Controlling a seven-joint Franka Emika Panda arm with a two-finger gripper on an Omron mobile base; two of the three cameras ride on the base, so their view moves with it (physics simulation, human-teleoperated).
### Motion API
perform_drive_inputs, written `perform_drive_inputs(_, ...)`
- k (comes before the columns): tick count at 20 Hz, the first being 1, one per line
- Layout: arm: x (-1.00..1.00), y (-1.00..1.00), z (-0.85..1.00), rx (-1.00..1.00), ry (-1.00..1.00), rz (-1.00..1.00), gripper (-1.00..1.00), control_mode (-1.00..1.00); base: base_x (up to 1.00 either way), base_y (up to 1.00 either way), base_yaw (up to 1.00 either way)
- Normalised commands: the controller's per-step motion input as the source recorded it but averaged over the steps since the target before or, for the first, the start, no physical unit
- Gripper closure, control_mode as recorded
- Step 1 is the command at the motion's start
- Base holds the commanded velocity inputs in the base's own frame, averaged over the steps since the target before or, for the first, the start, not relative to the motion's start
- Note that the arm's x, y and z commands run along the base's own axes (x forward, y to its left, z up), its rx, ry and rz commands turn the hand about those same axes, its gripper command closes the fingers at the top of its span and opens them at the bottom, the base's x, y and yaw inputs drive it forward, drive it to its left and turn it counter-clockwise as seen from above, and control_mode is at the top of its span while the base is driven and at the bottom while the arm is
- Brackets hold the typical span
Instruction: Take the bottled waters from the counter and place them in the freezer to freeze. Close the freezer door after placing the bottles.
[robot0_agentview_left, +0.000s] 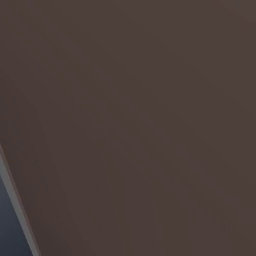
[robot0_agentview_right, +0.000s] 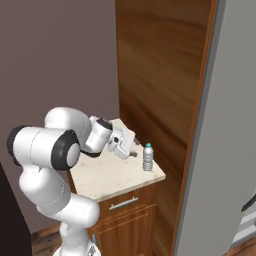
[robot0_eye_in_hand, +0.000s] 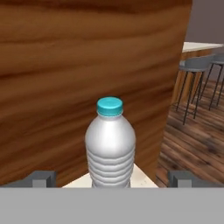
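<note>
One bottled water (robot0_agentview_right: 148, 157), clear with a teal cap, stands upright near the right front corner of the beige counter (robot0_agentview_right: 107, 177). My gripper (robot0_agentview_right: 134, 152) hovers just left of it, level with the bottle and pointing at it. In the hand view the bottle (robot0_eye_in_hand: 110, 146) fills the centre, in front of the gap between my two spread fingertips (robot0_eye_in_hand: 43, 179), which touch nothing. The gripper (robot0_eye_in_hand: 111, 180) is open. A tall grey panel (robot0_agentview_right: 227, 125) of the refrigerator rises at the right; the freezer's inside is out of view.
A tall brown wooden panel (robot0_agentview_right: 160, 75) stands right behind the bottle and flanks the counter. A drawer with a metal handle (robot0_agentview_right: 123, 203) sits under the slab. Bar stools (robot0_eye_in_hand: 197, 83) on a wood floor lie beyond. A plain brown surface (robot0_agentview_left: 140, 125) stands close before the left base camera.
</note>
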Motion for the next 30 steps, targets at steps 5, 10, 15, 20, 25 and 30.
perform_drive_inputs(5, 0.00, -0.23, -0.12, 0.00, 0.00, -0.06, -1.00, -1.00, 0.00, 0.00, 0.00)
perform_drive_inputs(10, 0.02, -0.16, -0.05, 0.00, 0.00, -0.03, -1.00, -1.00, 0.00, 0.00, 0.00)
perform_drive_inputs(15, 0.01, -0.05, -0.02, 0.00, 0.00, 0.00, -1.00, -1.00, 0.00, 0.00, 0.00)
perform_drive_inputs(20, 0.03, -0.09, -0.05, 0.00, 0.00, 0.00, -1.00, -1.00, 0.00, 0.00, 0.00)
perform_drive_inputs(25, 0.02, -0.09, -0.10, 0.00, 0.00, -0.01, -1.00, -1.00, 0.00, 0.00, 0.00)
perform_drive_inputs(30, 0.00, -0.08, -0.08, 0.00, 0.00, -0.01, -1.00, -1.00, 0.00, 0.00, 0.00)
